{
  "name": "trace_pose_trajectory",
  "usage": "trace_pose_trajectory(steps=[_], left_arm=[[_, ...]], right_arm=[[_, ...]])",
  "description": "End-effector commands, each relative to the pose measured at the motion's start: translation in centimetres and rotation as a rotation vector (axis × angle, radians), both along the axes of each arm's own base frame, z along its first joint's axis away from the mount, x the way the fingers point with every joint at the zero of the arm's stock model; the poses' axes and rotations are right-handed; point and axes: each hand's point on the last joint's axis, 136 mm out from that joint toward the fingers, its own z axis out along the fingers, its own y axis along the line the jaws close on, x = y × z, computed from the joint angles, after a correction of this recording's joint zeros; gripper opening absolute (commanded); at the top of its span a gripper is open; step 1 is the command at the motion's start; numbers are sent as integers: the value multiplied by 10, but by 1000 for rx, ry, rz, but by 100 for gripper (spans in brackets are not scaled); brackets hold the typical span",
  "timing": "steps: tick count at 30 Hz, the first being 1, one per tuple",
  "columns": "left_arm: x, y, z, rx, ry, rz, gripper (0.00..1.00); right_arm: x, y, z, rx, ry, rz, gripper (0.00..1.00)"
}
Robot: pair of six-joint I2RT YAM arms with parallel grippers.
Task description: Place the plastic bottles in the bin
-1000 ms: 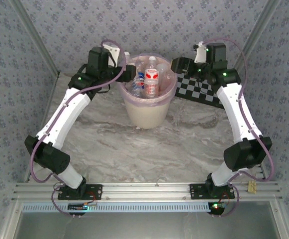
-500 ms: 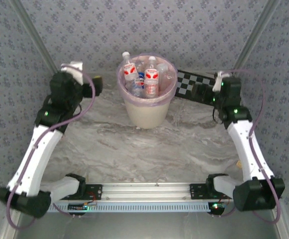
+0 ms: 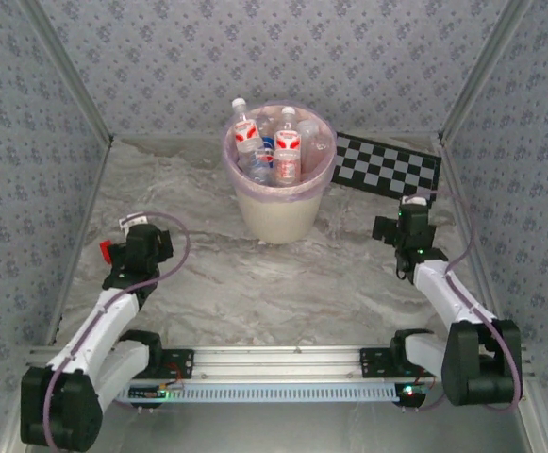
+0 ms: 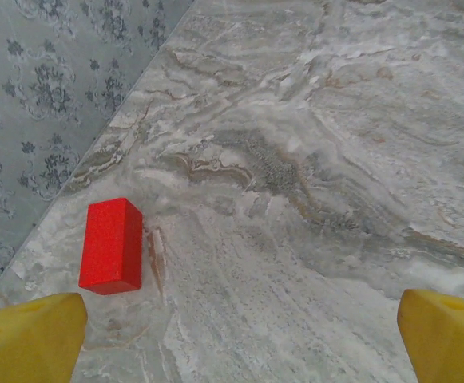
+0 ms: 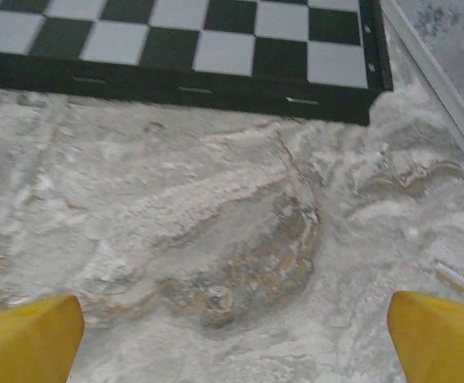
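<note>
The left gripper [image 4: 232, 339] has its yellow fingers spread wide with nothing between them, only grey-veined marble tabletop [image 4: 311, 159] beneath. The right gripper [image 5: 232, 335] is the same: splayed and empty over bare stone. A small red rectangular block [image 4: 112, 246] lies on the marble just ahead of the left fingers, on the side away from the bin. The black-and-white checkerboard panel [image 5: 176, 32] lies flat ahead of the right fingers, just beside the bin on its right.

A second ago both arms were stretched up to the rim of the round cream-white plastic bin [image 3: 278, 219], one from each side. Half a second ago they had swung outward. Now both are folded low, well apart from the bin and nearer their own bases than it.

The small clear plastic bottles [image 3: 288, 151] — red and blue labels, a white cap or two showing — stand crowded inside the bin, their tops rising above the pale lilac bag [image 3: 323, 177] folded over its rim. Every bottle I can make out is in there.

So the withdrawal reads as a retreat after the latest drop — my judgement is that the task is not finished yet, with the red block still on the marble.
</note>
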Motion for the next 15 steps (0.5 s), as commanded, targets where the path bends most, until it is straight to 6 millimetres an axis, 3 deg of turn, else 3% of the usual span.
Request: trace_pose_trajectory(steps=[1,6,15], left_arm=[[24,1,16,-35,-164,15,100],[47,-12,-9,-18,-131,-71,100],[97,-22,-15,35,-132,-159,100]], right_arm=[[11,-13,5,-33,-88,-62,100],[20,-10,-22,9,-96,-57,100],[49,-11,-13,-41,-168,-22,100]])
